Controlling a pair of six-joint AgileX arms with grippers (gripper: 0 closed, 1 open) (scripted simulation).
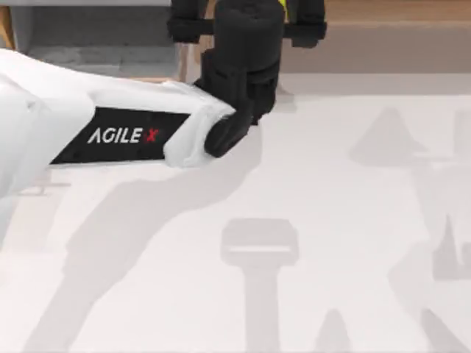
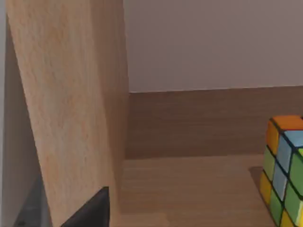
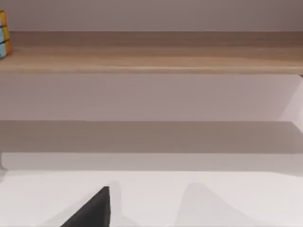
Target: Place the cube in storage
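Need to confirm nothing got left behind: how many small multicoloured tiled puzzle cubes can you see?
1. The small multicoloured tiled puzzle cube sits on the wooden shelf surface, by the left gripper at the table's far edge. Others could be hidden behind the arm.

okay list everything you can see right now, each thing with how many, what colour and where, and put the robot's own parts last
cube: one, yellow, green, orange and pale blue tiles with dark lines, resting on the wooden surface in the left wrist view; its edge also shows on the wooden shelf in the right wrist view.
wooden panel: one, light wood, upright beside that surface.
wooden shelf: one, light brown, along the table's far edge.
table: one, white, crossed by grey shadows.
left arm: one, white with a black AgileX band, reaching from the table's left side to the far edge; its black wrist end sits by the shelf.
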